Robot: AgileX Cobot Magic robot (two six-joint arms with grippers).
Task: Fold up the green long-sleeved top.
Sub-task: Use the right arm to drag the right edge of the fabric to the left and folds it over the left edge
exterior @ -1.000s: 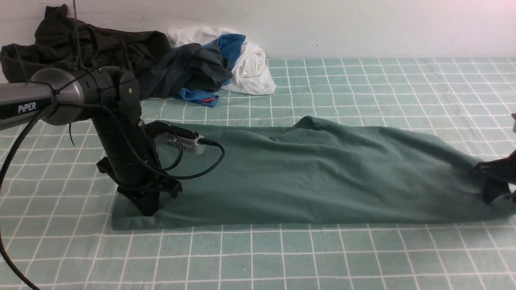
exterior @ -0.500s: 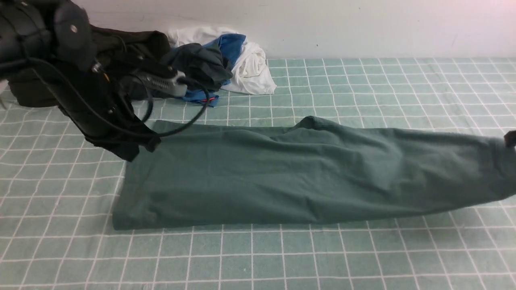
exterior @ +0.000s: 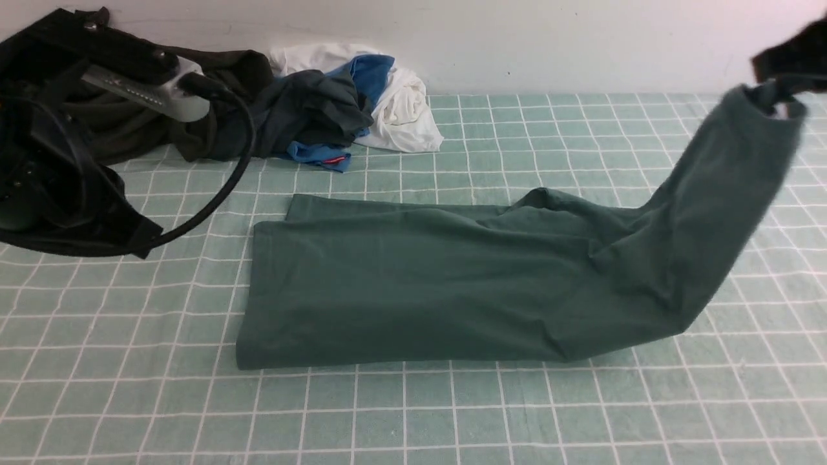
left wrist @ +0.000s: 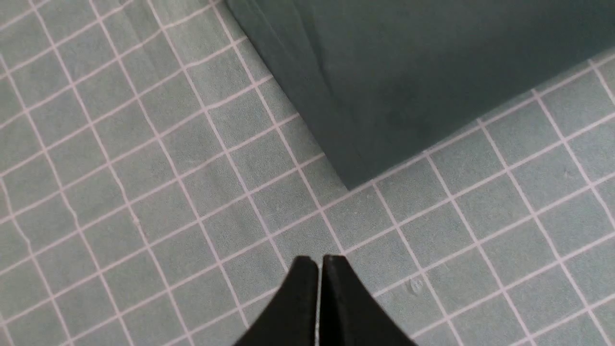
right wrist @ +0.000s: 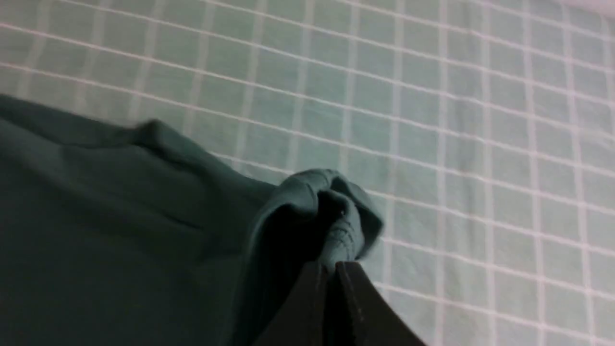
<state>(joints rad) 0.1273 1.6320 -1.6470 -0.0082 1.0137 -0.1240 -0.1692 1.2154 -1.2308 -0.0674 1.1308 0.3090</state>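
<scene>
The large sage-green cotton jersey long-sleeved top [exterior: 420, 290] lies as a long folded band on the green checked-cloth tabletop [exterior: 452, 413]. Its right end slopes up off the cloth to the jaws of the right arm [exterior: 791, 55], which are pressed together, pinching a bunched fabric edge. The jaws of the left arm [exterior: 52, 181] are pressed together with nothing between them, over bare cloth near the top's left corner, apart from it.

Claw: black left claw [left wrist: 320, 260], tips together, empty, just short of the top's corner
Top: folded sage-green jersey top [left wrist: 423, 72], right end lifted
Counter: pale-green, white-gridded cloth counter [left wrist: 120, 168]
</scene>
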